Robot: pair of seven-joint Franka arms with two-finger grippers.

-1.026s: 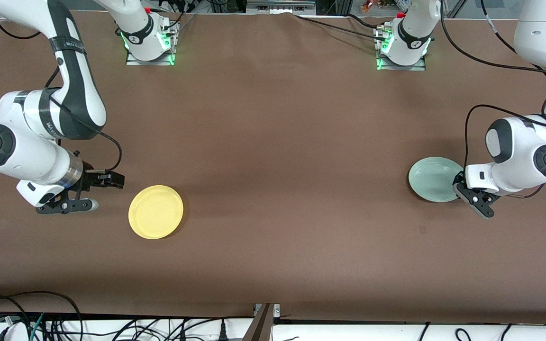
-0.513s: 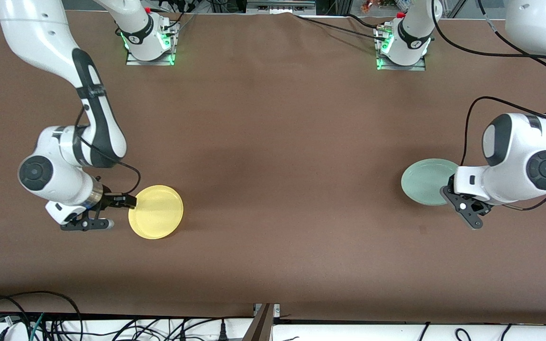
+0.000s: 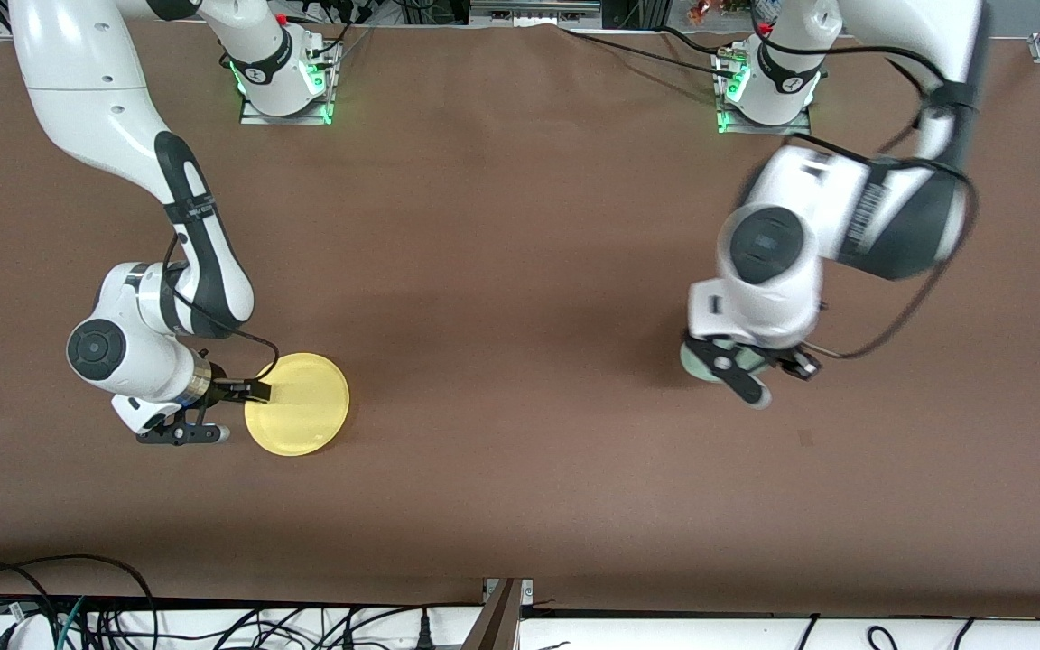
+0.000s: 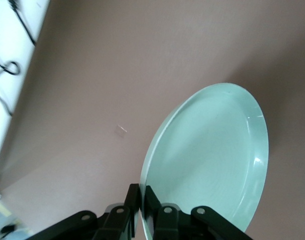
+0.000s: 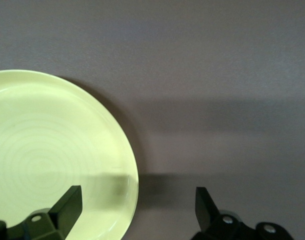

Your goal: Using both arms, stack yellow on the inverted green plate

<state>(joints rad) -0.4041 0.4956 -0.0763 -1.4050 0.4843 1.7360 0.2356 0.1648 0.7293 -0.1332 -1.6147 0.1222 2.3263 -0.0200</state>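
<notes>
The yellow plate (image 3: pixel 299 404) lies flat on the brown table toward the right arm's end. My right gripper (image 3: pixel 238 413) is open and low at its rim, with one finger over the plate and the other over bare table. The right wrist view shows the yellow plate (image 5: pixel 52 155) and the gripper (image 5: pixel 137 205) astride its edge. My left gripper (image 3: pixel 746 379) is shut on the rim of the green plate (image 3: pixel 696 361) and holds it tilted, up off the table. The arm's wrist hides most of the plate. The left wrist view shows the fingers (image 4: pixel 134 196) pinching the green plate (image 4: pixel 212 155).
The two arm bases (image 3: pixel 285 81) (image 3: pixel 766 90) stand at the table's edge farthest from the front camera. A small mark (image 3: pixel 807 439) is on the cloth near the left gripper. Cables (image 3: pixel 78 614) lie along the edge nearest the camera.
My left gripper lifted the green plate off the table and carried it toward the table's middle, tilting it. My right gripper moved in to the yellow plate's rim.
</notes>
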